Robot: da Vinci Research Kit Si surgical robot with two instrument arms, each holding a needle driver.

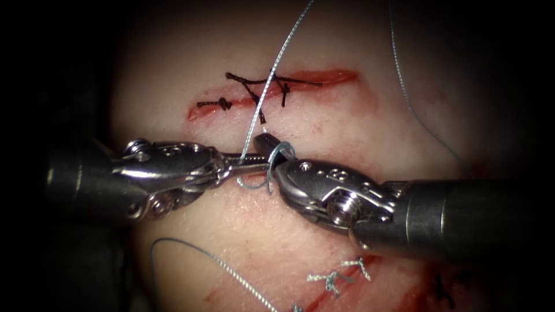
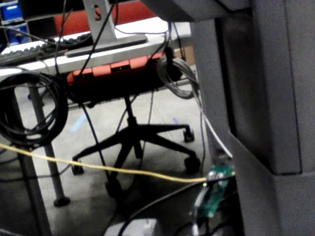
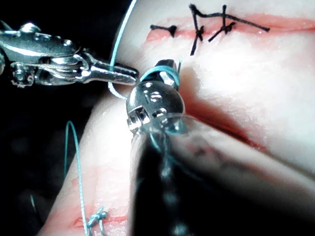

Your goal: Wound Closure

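Gripping thread [image 1: 272,75], left tool [image 1: 254,166], thread looped round right tool [image 1: 272,147], prob. closed, needle unseen.

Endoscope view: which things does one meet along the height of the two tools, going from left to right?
Left arm's tool → light blue thread looped around the right tool's tip → right arm's tool.

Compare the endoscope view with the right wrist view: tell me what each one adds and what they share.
Endoscope: the right tool's wrist side-on, plus a loose strand over the tissue. Right wrist: the thread loop end-on around that tool's tip. Both: the left tool, jaws shut on the thread, and dark stitches across the cut.
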